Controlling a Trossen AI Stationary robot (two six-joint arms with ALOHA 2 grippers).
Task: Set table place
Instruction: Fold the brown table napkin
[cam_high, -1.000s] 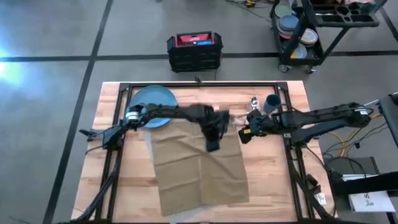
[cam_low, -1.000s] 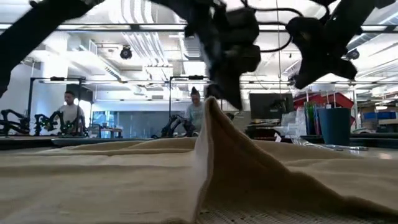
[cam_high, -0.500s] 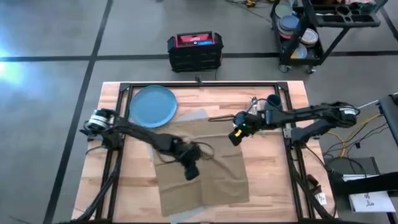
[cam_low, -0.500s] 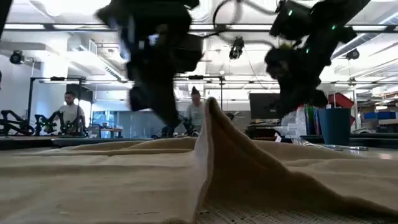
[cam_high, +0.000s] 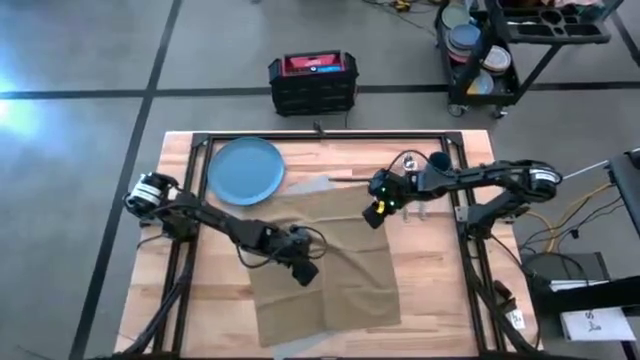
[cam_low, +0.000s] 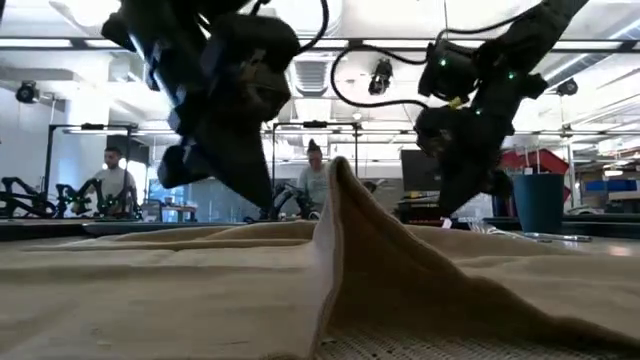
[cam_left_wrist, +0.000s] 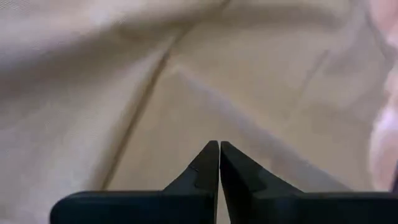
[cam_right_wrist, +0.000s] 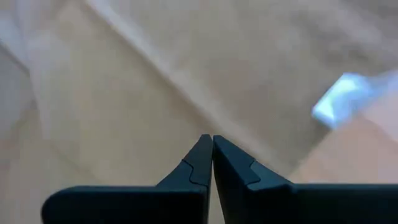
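The tan napkin (cam_high: 330, 280) lies spread open over the table's middle, with a raised ridge (cam_low: 340, 200) across it. A grey placemat edge (cam_high: 312, 187) shows beneath its far side. The blue plate (cam_high: 246, 170) rests flat at the far left. The dark-blue cup (cam_high: 438, 160) stands at the far right, with silver cutlery (cam_high: 408, 164) beside it. My left gripper (cam_high: 305, 272) hangs shut over the napkin's middle (cam_left_wrist: 124, 93). My right gripper (cam_high: 375, 213) hangs shut over the napkin's far right corner (cam_right_wrist: 124, 93).
A black frame (cam_high: 320, 138) runs along the table's far edge and down both sides. Beyond the table a black-and-red box (cam_high: 312, 80) sits on the floor and a black cart (cam_high: 490, 45) carries stacked dishes. People (cam_low: 112, 180) sit far behind.
My left gripper has swung from the napkin's far edge toward the table's near left and now hangs over the napkin's middle. My right gripper has shifted a little toward the table's left. The napkin and its ridge have stayed as they were.
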